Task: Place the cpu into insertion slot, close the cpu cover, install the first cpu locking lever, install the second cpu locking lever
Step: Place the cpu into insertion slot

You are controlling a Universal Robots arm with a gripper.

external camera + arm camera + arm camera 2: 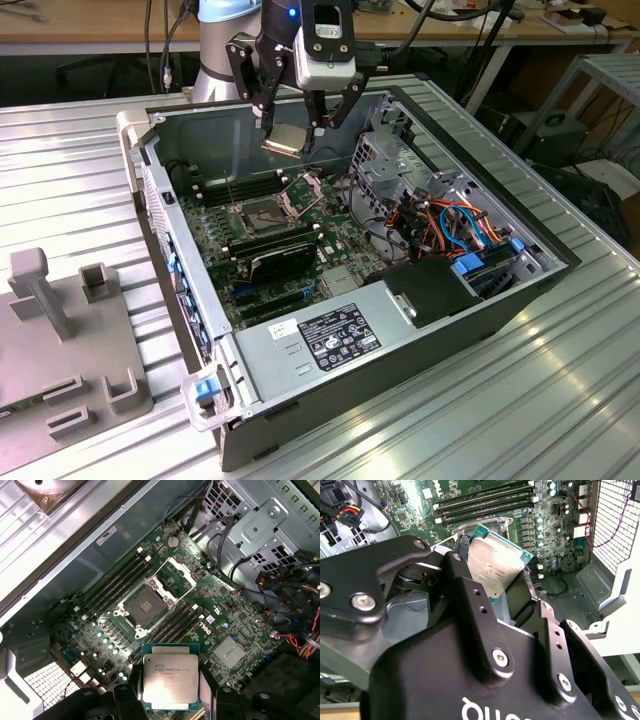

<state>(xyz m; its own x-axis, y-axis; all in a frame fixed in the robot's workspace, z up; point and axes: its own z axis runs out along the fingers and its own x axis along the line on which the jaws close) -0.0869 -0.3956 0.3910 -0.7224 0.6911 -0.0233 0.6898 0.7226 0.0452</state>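
Note:
My gripper (290,130) hangs above the open computer case, shut on the cpu (284,139), a flat square chip with a silver-grey face. In both wrist views the cpu (170,676) (497,564) sits between the black fingers (126,700), held by two opposite edges and well above the board. Below it on the green board lies the insertion slot (145,605) (262,213), a dark square socket with nothing in it. The cpu cover (176,575) (305,188) stands swung open beside the slot.
Black memory slots (117,580) flank the slot on both sides. A metal drive cage (385,150) and bundled cables (450,225) fill the case on the exterior view's right. A power supply (330,335) sits at the front. A grey fixture (70,330) stands outside on the left.

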